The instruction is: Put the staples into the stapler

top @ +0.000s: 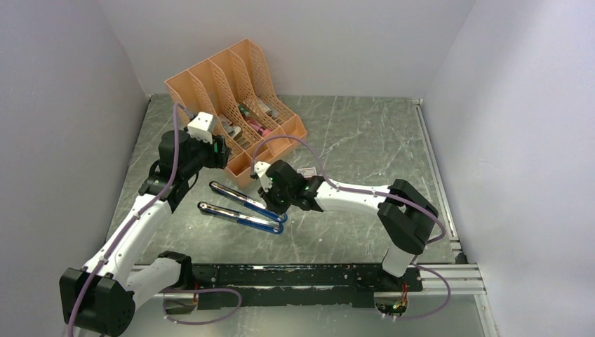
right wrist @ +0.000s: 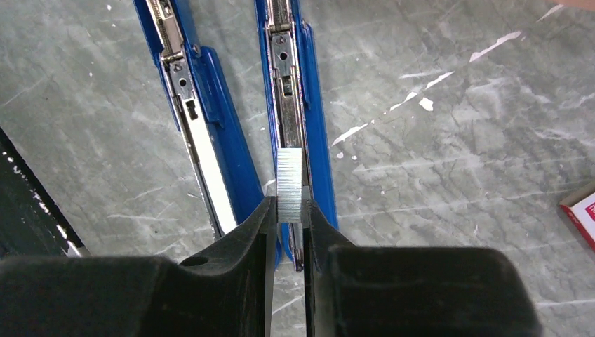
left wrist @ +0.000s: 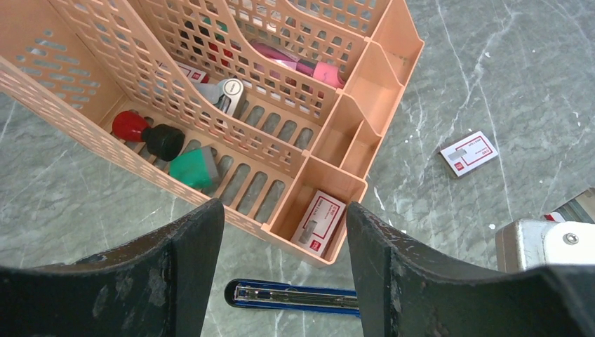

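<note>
Your right gripper (right wrist: pixel 289 212) pinches the staples (right wrist: pixel 290 175) over the opened stapler (right wrist: pixel 320 140), not yet seated; left gripper (left wrist: pixel 284 219) gapes empty

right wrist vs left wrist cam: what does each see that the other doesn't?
Right wrist only: the right gripper pinching the staples at the blue stapler's open rail. Left wrist only: the open left gripper above the orange organizer, with a staple box in its front compartment. Both: that stapler on the marbled table.

Staples (right wrist: pixel 290 184) lower end visible between right fingertips (right wrist: pixel 288 214).
</note>
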Controlling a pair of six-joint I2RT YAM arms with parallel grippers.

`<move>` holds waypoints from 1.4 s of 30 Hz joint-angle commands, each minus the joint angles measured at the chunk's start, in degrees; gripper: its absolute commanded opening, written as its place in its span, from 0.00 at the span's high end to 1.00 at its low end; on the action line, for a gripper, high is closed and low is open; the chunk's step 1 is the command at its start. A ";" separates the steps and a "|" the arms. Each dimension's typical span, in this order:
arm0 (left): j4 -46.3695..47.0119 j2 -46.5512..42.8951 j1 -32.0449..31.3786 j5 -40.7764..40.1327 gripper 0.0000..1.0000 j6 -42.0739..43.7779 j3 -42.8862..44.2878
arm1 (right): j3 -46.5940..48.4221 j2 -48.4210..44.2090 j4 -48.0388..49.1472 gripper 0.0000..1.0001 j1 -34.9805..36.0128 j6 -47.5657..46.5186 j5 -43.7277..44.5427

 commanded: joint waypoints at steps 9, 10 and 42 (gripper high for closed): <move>0.51 -0.28 0.55 -1.70 0.31 0.67 -0.33 | 2.16 1.58 -0.03 1.00 -0.52 1.25 0.35; 0.52 -0.29 0.53 -1.68 0.31 0.68 -0.38 | 2.25 1.72 0.04 1.00 -0.56 1.34 0.19; 0.65 -0.32 0.57 -1.37 0.31 0.77 -0.37 | 3.06 3.89 -1.27 1.00 -1.14 1.32 -0.24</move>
